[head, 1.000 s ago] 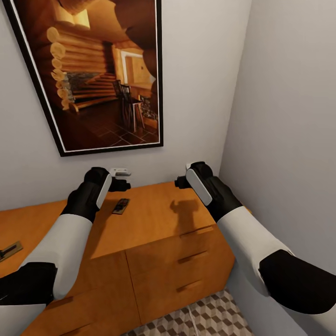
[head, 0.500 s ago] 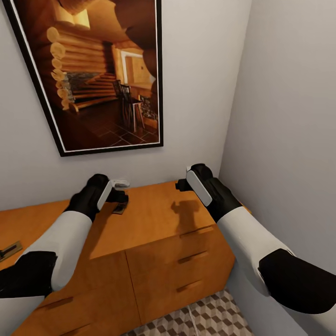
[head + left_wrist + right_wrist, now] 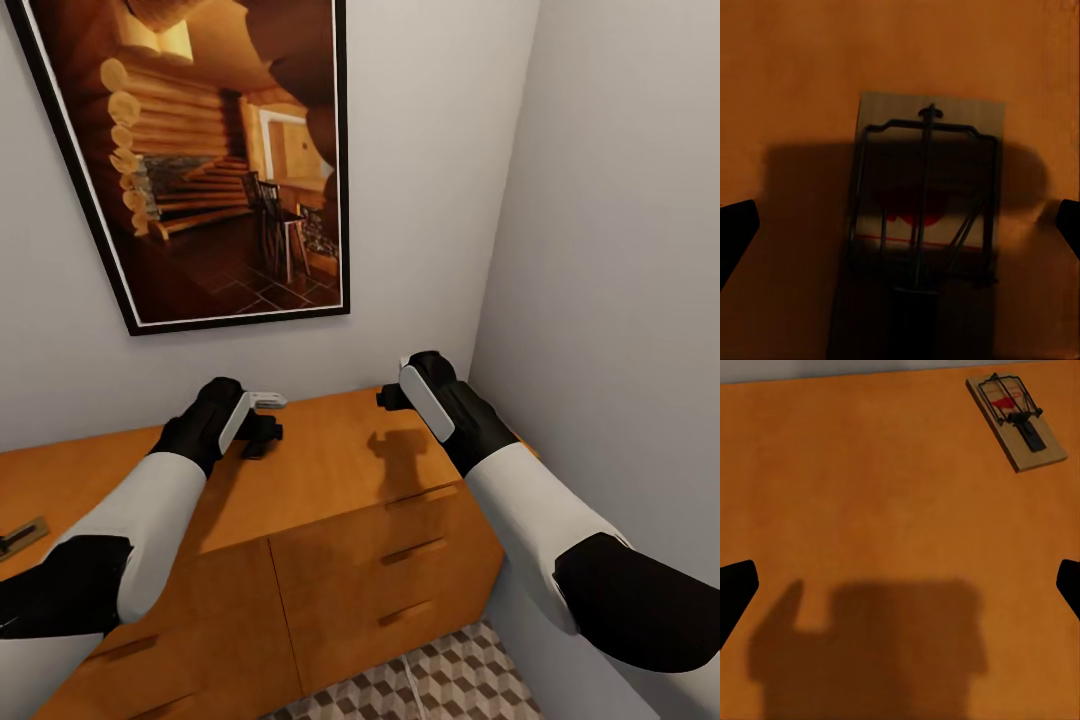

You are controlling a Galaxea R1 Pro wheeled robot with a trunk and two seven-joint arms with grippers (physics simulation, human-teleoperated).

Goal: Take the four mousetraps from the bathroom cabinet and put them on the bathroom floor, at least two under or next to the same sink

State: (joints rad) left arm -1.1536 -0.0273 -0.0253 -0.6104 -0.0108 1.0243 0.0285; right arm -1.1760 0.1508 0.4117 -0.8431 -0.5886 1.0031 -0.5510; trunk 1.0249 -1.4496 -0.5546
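The left gripper (image 3: 900, 225) hangs spread wide over a small flat wooden mousetrap (image 3: 922, 225) on the orange-brown wooden cabinet (image 3: 330, 470). The right gripper (image 3: 900, 589) is spread too, holding nothing. No trap is on the cube-patterned tiled floor (image 3: 450, 680) yet.

Black-framed log-cabin picture (image 3: 205, 160) on the pale wall (image 3: 430, 150)

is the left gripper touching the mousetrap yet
Apart. The left wrist view shows the mousetrap flat on the cabinet, with both gripper fingertips wide of its edges.
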